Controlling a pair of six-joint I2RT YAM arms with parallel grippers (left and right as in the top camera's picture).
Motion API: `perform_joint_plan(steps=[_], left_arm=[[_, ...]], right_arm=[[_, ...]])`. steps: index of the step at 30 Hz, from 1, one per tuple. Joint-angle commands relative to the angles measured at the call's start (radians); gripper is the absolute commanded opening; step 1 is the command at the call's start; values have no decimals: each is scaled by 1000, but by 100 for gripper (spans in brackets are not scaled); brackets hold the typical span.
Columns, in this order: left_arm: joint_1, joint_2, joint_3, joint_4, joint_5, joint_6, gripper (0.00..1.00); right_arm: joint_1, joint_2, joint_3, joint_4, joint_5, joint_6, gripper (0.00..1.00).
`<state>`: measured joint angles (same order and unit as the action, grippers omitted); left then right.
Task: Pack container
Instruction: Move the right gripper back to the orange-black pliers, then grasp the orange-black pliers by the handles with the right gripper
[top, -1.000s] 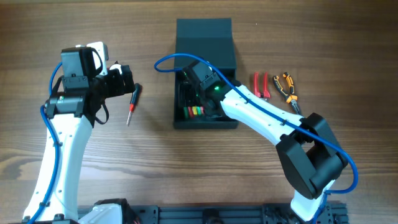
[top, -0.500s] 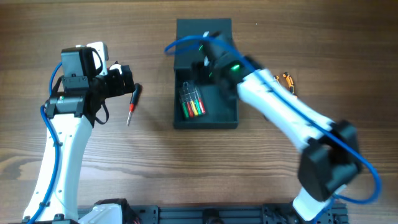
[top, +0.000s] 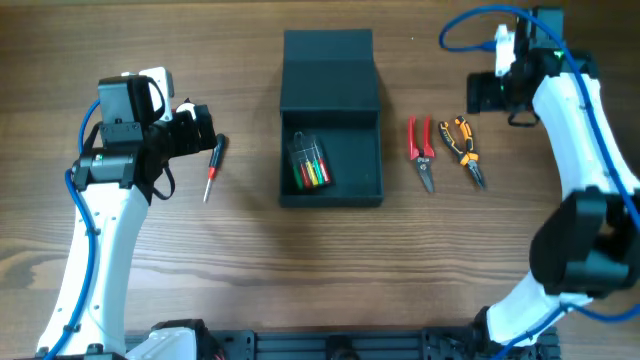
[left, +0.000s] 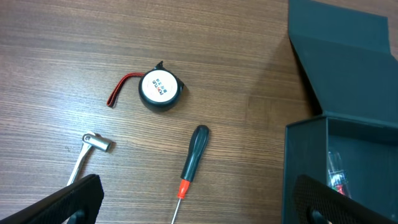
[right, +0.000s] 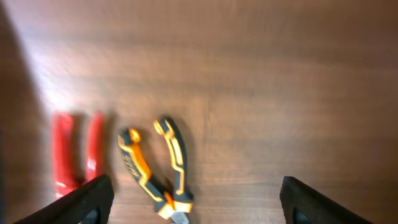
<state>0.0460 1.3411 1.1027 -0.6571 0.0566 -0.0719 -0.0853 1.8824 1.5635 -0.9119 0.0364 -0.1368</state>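
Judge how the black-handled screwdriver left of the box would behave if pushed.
The screwdriver looks rigid. Its rounded handle lies free on the table, so it would probably roll sideways. The thin shaft probably offers little grip.

- The container (top: 330, 199) is seen open, with colour-handled tools (top: 311, 172) laid inside.
- Red-handled pliers (top: 421, 148) and orange pliers (top: 463, 145) are placed to its right.
- A screwdriver (top: 213, 165) is placed to its left.

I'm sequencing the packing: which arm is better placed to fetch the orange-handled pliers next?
Right. The right gripper, open and empty, hovers by the pliers, on the same side of the container. The left gripper sits across the container, beside the screwdriver.
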Motion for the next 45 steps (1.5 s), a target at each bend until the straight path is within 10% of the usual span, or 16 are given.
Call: perform_joint_plan(steps=[1, 34, 45], left_arm=[[-4, 2, 21, 1, -2, 16, 100], [-4, 2, 21, 1, -2, 16, 100], [-4, 2, 20, 1, -2, 16, 100]], right_arm=[[-10, 92, -14, -66, -87, -133, 82], [33, 145, -315, 195, 43, -195, 73], [33, 145, -315, 201, 57, -141, 50]])
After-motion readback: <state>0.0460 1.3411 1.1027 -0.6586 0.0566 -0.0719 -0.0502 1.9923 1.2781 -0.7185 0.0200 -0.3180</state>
